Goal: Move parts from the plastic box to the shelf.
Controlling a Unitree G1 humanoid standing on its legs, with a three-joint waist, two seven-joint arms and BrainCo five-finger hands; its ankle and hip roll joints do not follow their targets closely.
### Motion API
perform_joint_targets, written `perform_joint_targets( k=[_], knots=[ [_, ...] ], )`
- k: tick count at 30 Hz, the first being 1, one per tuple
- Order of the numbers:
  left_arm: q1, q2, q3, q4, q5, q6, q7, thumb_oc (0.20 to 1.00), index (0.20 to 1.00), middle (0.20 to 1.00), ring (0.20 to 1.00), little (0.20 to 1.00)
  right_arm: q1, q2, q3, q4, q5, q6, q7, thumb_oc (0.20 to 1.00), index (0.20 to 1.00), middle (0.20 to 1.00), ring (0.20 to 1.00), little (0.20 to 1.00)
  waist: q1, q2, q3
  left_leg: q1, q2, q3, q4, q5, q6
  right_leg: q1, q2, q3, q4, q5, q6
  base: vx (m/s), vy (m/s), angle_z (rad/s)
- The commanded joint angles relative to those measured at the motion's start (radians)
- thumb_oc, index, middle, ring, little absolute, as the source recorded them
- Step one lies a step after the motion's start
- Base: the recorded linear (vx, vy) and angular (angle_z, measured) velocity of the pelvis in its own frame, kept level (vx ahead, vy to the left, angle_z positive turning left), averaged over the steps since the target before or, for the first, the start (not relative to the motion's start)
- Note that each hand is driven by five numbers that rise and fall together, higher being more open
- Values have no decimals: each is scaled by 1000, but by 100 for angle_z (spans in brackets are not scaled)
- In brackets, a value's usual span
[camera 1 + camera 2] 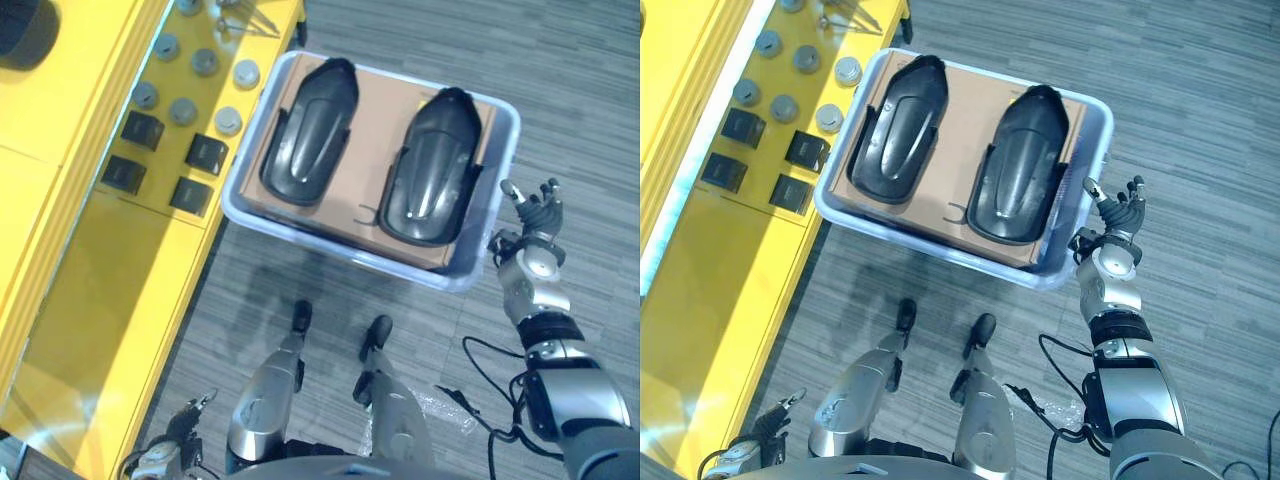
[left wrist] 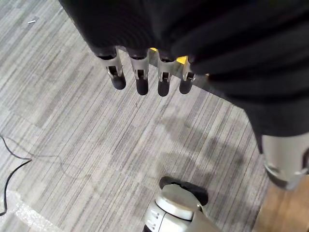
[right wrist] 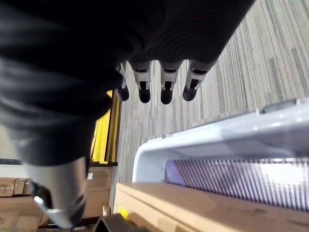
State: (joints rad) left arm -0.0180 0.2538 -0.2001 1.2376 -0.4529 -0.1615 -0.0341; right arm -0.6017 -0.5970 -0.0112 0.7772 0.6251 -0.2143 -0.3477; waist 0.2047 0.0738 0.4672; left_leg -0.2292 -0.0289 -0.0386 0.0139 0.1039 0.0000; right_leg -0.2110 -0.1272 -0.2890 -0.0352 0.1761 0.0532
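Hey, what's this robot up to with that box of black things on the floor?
It is meant to move parts from the plastic box to the yellow shelf beside it. Nothing has been picked up yet: both black parts, one nearer the shelf and one farther from it, lie side by side on cardboard inside the box. The robot's right hand is raised with open fingers just outside the box's right side, holding nothing. Its left hand hangs low over the floor, fingers straight and empty.

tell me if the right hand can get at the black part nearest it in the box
Probably yes: the right hand hangs open just outside the plastic box, beside the nearer black part, which lies uncovered on cardboard with nothing between them but the box wall.
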Motion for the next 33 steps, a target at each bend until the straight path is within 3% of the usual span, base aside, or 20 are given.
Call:
perform_joint_targets(
  k=[1,8,15,22,33],
  knots=[
    [11,29,-34,52,-18,-24,-15,1000,1000,1000,1000,1000,7,-77,38,-24,10,-39,14,1000,1000,1000,1000,1000,1,-21,-85,-86,19,-15,11,-13,-23,-14,-85,28,130,-133,82,7,60,17],
    [37,36,-31,46,-12,-21,-26,1000,1000,1000,1000,1000,-9,-94,35,-28,7,0,27,1000,1000,1000,1000,1000,18,-18,-96,-68,10,-24,-9,-9,-23,1,-97,13,125,-133,90,30,47,12],
    [44,38,-20,39,-4,-6,-39,1000,1000,1000,1000,1000,-5,-75,74,-10,-89,91,59,1000,1000,1000,1000,1000,27,-23,-99,-60,11,-24,-11,-10,-23,12,-99,9,122,-133,93,15,11,2],
    [40,40,-35,35,1,-9,-46,1000,1000,1000,1000,1000,-15,-52,137,80,-105,110,109,1000,1000,1000,1000,1000,42,-22,-87,-69,8,-31,-9,-7,-25,11,-103,-2,124,-131,94,-3,0,6],
    [21,39,-45,24,-18,-4,-49,1000,1000,1000,1000,1000,-12,-11,190,125,-130,133,109,1000,1000,1000,1000,1000,47,-24,-65,-94,1,-30,0,-6,-22,-14,-105,1,135,-128,95,-2,2,1]
  ],
)
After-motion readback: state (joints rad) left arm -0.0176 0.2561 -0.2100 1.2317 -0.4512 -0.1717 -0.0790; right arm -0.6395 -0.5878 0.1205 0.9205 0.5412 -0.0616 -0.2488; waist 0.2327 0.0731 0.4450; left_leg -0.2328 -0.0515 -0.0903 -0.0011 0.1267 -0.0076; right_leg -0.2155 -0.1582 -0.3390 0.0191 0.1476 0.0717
